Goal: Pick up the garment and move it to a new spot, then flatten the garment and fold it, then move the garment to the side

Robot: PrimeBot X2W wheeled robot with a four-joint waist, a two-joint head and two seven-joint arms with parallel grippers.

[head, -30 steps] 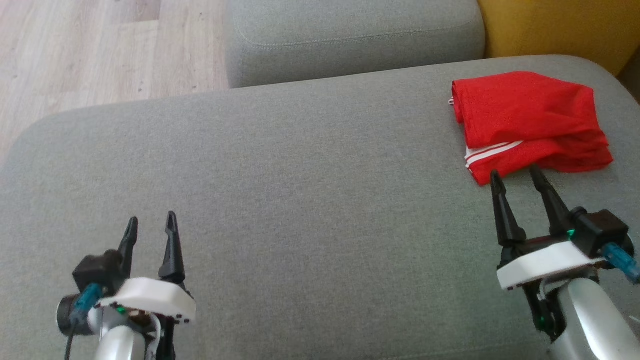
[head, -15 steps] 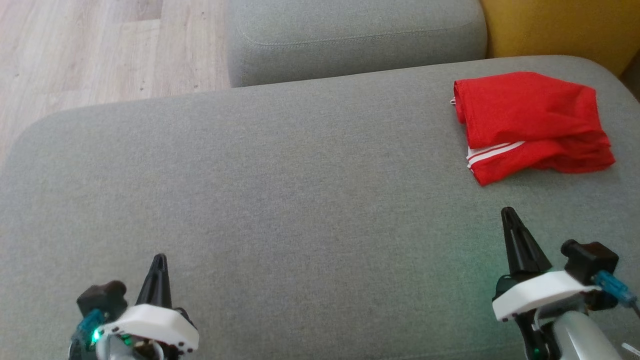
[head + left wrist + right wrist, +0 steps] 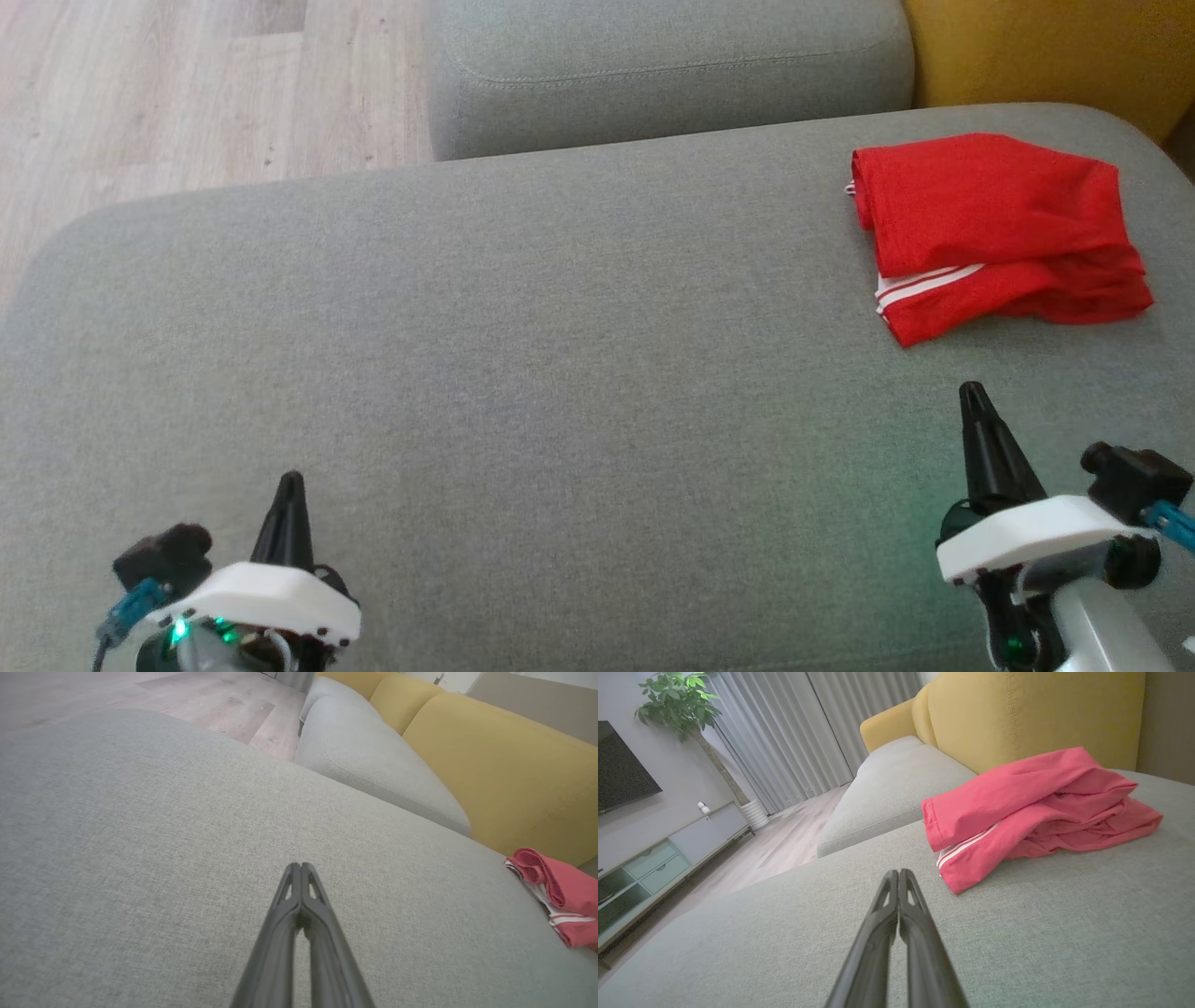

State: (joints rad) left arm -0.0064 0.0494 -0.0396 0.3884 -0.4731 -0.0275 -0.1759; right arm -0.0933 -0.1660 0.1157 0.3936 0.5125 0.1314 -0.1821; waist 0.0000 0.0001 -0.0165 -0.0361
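Though the right gripper (closed, empty) sits near, the garment lies apart beyond it.

- Left gripper: fingers pressed together, empty, far left of the garment.
- Right gripper: fingers pressed together, empty, near the garment, not touching.

grey sofa, wood floor, grey curtains

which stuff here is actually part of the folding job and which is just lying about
Job:
- red garment, folded over, far right of the big grey cushion
- left gripper and right gripper, jaws shut, empty

Just around:
- smaller grey cushion
- yellow sofa back
- wood floor
- potted plant
- TV
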